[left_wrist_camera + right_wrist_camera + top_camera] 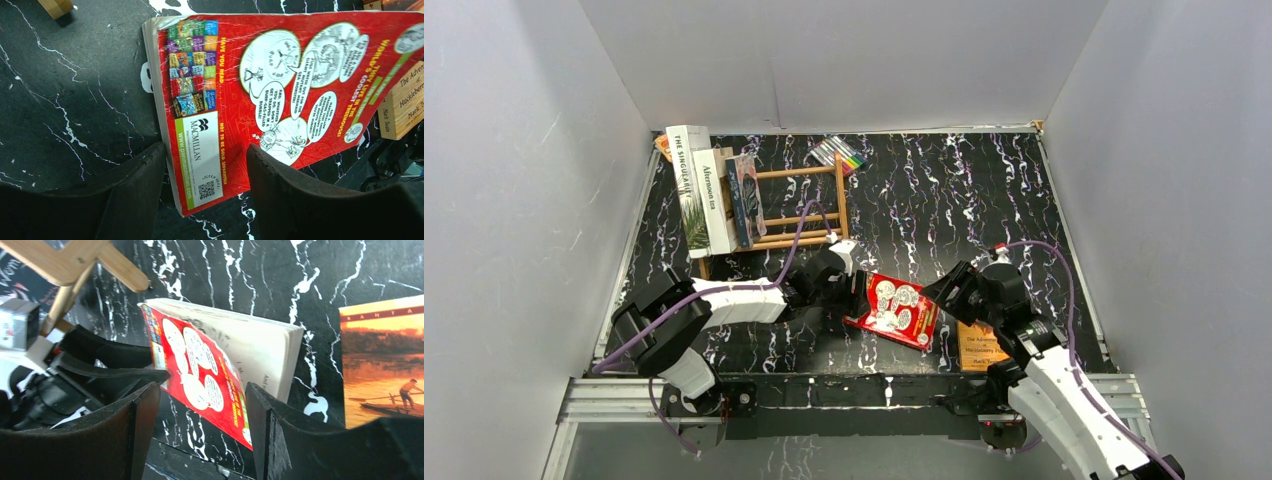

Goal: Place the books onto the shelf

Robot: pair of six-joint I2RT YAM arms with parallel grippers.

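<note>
A red patterned book (pixel 892 308) lies between my two grippers, and in the right wrist view it (pixel 200 365) looks tilted with its pages showing. My left gripper (pixel 205 150) is open and straddles a corner of the book (pixel 300 75), one finger against its edge and the other over the cover. My right gripper (pixel 200 387) is open at the book's opposite end. A thin orange book (pixel 981 345) lies flat beside my right arm. The shelf (pixel 799 205) holds two white books (pixel 699 190) and a dark blue one (pixel 746 200) at its left end.
A pack of colourful markers (pixel 839 153) lies behind the shelf and a small orange packet (pixel 662 145) sits in the far left corner. White walls enclose the black marbled table (pixel 984 200) on three sides. A metal rail runs along the near edge.
</note>
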